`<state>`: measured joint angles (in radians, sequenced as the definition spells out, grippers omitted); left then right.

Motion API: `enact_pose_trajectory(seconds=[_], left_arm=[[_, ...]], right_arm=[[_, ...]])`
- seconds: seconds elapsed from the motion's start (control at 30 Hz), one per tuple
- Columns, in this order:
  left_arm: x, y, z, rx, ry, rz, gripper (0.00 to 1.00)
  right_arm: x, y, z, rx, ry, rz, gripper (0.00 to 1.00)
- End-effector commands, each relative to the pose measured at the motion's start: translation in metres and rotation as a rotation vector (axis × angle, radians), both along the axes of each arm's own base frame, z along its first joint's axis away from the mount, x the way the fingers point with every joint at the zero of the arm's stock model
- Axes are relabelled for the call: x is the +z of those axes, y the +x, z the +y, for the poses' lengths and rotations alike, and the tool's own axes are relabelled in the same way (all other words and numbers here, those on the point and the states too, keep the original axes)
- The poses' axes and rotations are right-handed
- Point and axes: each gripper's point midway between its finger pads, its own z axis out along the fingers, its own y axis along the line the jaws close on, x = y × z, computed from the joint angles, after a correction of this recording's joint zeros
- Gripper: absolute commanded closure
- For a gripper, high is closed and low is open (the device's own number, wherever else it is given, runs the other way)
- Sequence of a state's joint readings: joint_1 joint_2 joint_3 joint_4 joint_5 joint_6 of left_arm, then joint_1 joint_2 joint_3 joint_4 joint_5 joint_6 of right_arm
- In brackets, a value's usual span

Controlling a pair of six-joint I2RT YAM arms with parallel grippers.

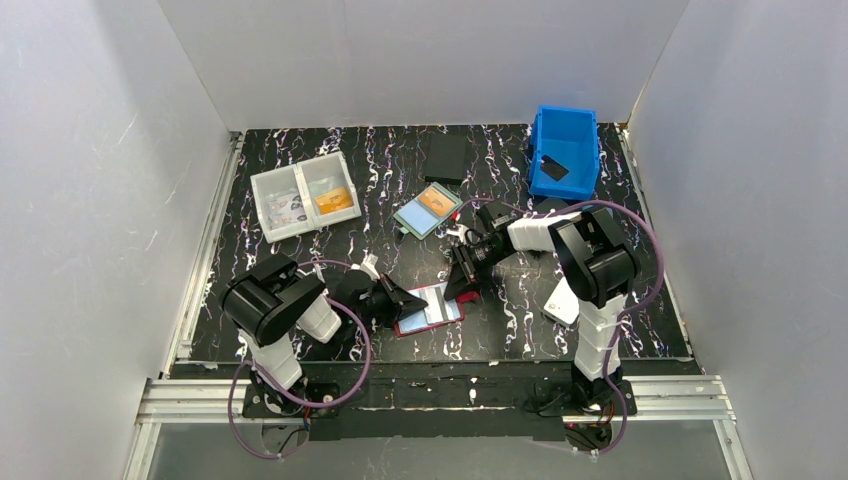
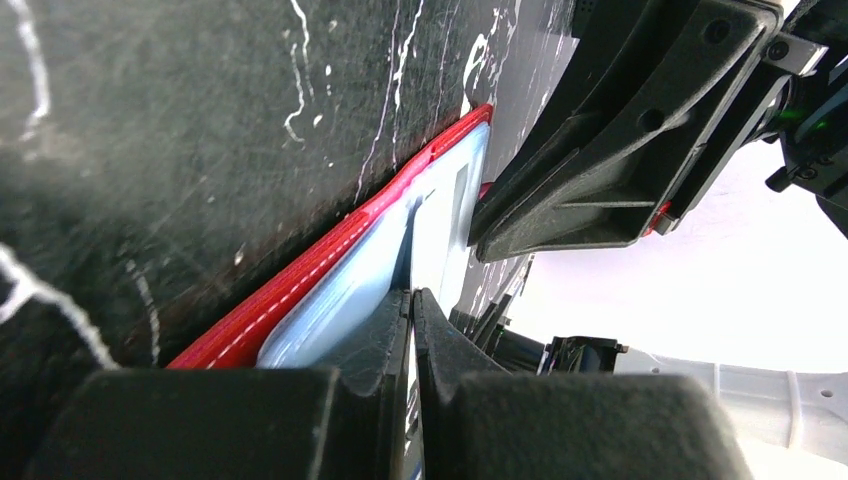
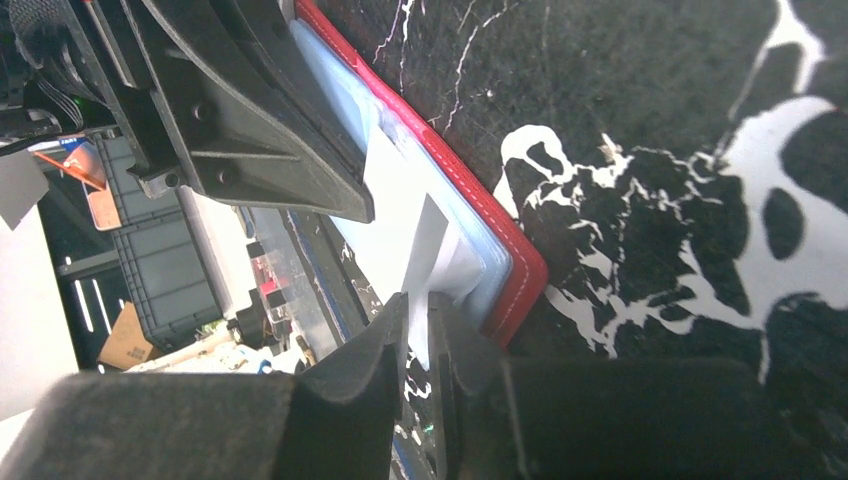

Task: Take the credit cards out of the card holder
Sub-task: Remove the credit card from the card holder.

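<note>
Pinching a credit card [image 3: 425,240] over the card holder [image 3: 522,275], right claw [image 3: 418,302] slightly open and opening, left claw [image 2: 412,296] seemingly clenched.

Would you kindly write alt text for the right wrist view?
The right gripper is letting go of a pale credit card standing up from the open red card holder on a black marbled table. The left gripper reaches in at upper left.

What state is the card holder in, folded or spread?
Spread: the card holder lies flat, its light-blue inside facing up.
</note>
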<state>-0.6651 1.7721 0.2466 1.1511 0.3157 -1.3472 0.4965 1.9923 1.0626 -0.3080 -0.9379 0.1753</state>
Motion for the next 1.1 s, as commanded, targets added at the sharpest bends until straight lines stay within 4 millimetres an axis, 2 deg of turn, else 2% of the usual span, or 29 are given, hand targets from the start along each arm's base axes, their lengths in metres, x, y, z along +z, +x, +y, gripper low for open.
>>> enact_pose_trajectory(seconds=[0.0,0.3,0.43,0.5,0.57,0.6,0.67,0.7,0.73,0.8,1.07], left_arm=[[-0.057,-0.041,0.045,-0.022,0.225,0.147,1.0],[-0.053,-0.045,0.06,-0.023,0.242,0.137,1.0],[-0.037,-0.044,0.067,-0.032,0.237,0.083,1.0],[0.004,-0.032,0.071,-0.053,0.279,-0.07,1.0],[0.032,-0.024,0.078,-0.051,0.324,-0.17,1.0],[0.059,-0.018,0.075,-0.047,0.29,-0.245,1.0],[0.074,-0.015,0.067,-0.061,0.247,-0.271,1.0],[0.088,-0.01,0.06,-0.062,0.204,-0.303,1.0],[0.1,-0.006,0.054,-0.065,0.167,-0.328,1.0],[0.131,0.002,0.04,-0.074,0.077,-0.379,1.0],[0.16,0.004,0.006,-0.132,-0.01,-0.418,1.0]], right_arm=[[-0.069,-0.003,-0.03,0.041,-0.27,-0.108,0.76],[-0.074,-0.002,-0.033,0.052,-0.294,-0.12,0.74],[-0.069,0.001,-0.032,0.065,-0.28,-0.149,0.71],[-0.049,0.007,-0.023,0.072,-0.21,-0.199,0.66],[-0.025,0.009,-0.014,0.132,-0.093,-0.259,0.61],[0.007,0.007,-0.007,0.204,0.037,-0.331,0.57],[0.034,0.007,-0.008,0.269,0.111,-0.419,0.54],[0.052,0.007,-0.01,0.291,0.151,-0.475,0.51],[0.064,0.003,-0.011,0.305,0.191,-0.504,0.46],[0.093,-0.009,-0.006,0.316,0.321,-0.513,0.29],[0.107,-0.006,0.009,0.201,0.397,-0.434,0.23]])
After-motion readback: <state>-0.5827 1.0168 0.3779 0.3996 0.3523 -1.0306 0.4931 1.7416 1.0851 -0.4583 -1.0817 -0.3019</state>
